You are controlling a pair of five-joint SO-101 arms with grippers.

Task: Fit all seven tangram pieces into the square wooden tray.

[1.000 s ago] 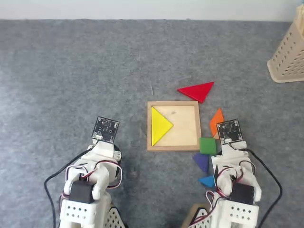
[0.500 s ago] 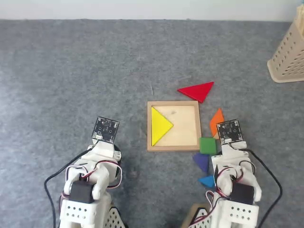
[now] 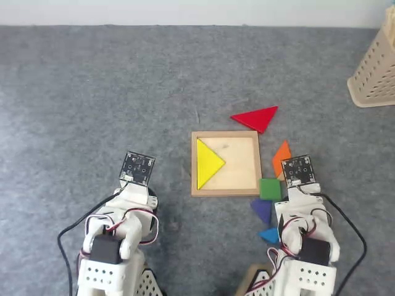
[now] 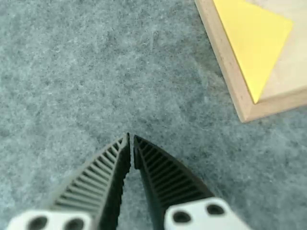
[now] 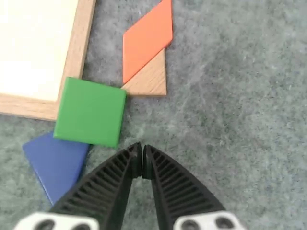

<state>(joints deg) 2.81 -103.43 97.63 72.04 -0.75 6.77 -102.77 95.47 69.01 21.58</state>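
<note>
Your left jaws and right jaws sit pinched together, gripping nothing, over the grey tabletop [image 3: 92,92]. The yellow triangle [image 3: 207,161] fills the square wooden tray's [image 3: 225,192] 9 o'clock side; the red triangle [image 3: 256,116] lies outside at 12 o'clock, and the green square [image 3: 270,188] touches the 5 o'clock corner.

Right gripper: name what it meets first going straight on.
Likely the plain wooden triangle, passing close beside the green square; depth is unclear, so it may touch carpet first.

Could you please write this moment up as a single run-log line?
tray: yellow triangle inside | green square: outside, at tray corner | left hand: shut, empty | right hand: shut, empty, beside green square
</note>
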